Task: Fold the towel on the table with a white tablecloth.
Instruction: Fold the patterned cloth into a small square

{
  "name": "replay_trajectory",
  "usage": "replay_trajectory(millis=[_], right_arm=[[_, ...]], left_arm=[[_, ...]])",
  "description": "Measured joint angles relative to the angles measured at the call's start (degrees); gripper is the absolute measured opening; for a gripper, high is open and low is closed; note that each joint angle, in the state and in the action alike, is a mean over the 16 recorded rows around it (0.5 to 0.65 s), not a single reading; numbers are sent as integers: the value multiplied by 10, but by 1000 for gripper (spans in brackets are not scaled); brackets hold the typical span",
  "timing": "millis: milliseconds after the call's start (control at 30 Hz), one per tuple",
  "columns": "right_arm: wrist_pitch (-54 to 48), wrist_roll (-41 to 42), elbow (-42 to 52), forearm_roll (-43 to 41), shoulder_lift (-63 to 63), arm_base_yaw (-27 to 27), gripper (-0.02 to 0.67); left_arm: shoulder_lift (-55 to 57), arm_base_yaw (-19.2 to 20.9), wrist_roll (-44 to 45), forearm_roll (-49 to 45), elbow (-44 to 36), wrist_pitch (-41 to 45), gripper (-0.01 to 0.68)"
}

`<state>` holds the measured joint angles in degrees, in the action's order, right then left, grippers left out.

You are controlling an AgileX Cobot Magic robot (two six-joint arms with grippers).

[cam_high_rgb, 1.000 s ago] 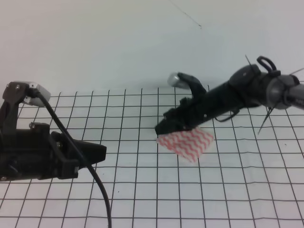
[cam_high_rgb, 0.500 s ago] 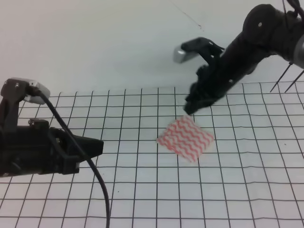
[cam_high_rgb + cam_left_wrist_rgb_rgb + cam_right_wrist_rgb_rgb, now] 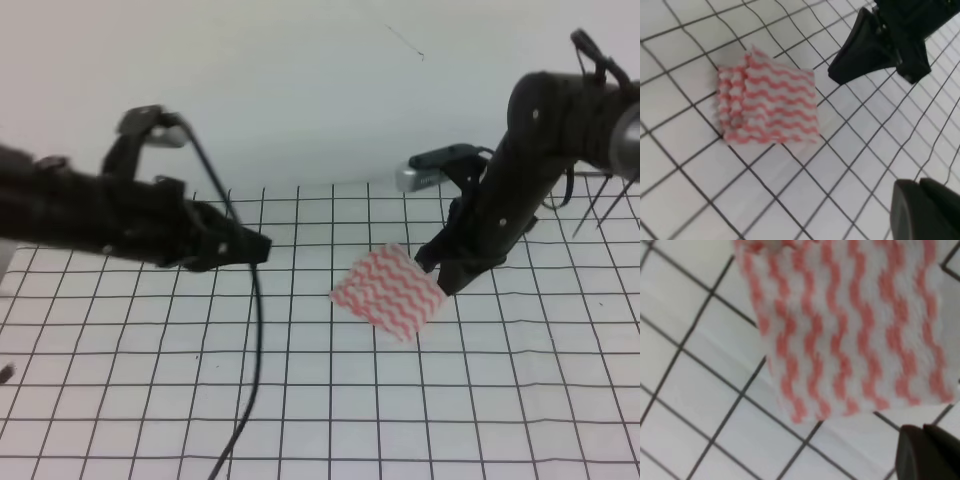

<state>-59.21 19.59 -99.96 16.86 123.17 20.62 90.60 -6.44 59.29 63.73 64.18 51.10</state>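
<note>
No brand, label or writing readable anywhere in these shots, fwiw. The towel (image 3: 389, 292) lies flat on the table w/ the white gridded tablecloth (image 3: 300, 400), a bit right of center in the high view, folded into a small squarish pad sitting diagonal to the grid lines; in the left wrist view (image 3: 767, 104) you can see layered edges stacked along its left side. Nothing's holding it. The right gripper (image 3: 442, 270) is at the towel's right corner in the high view, tip pointing down-left, just beside the cloth; can't say if it's touching. Its fingers look pressed together to a dark wedge in the left wrist view (image 3: 860, 50), upper right of that frame, close to the towel but apart from it. The right wrist view has the towel (image 3: 850, 325) filling the upper part of the frame w/ a dark fingertip at the lower right. The left gripper (image 3: 250, 247) is well off to the left of the towel, pointing right toward it, arm stretched across the upper left; its jaws look closed w/ nothing in them. A black cable (image 3: 245, 360) hangs from that arm down over the grid.
</note>
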Motion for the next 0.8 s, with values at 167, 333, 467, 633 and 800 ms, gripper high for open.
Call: replay_trajectory(millis=[167, 333, 467, 633, 800], right_arm=[[44, -11, 47, 14, 0, 0, 6], [78, -14, 78, 30, 0, 0, 6], [90, -9, 89, 39, 0, 0, 5], [94, -3, 92, 43, 0, 0, 5], [96, 4, 92, 44, 0, 0, 4]], left_arm=[[102, -30, -23, -41, 101, 5, -1], [197, -59, -55, -87, 191, -11, -1], [265, -75, -78, -112, 250, -31, -1], [337, -88, -90, -128, 315, -45, -1], [390, -99, -99, -140, 363, -46, -1]])
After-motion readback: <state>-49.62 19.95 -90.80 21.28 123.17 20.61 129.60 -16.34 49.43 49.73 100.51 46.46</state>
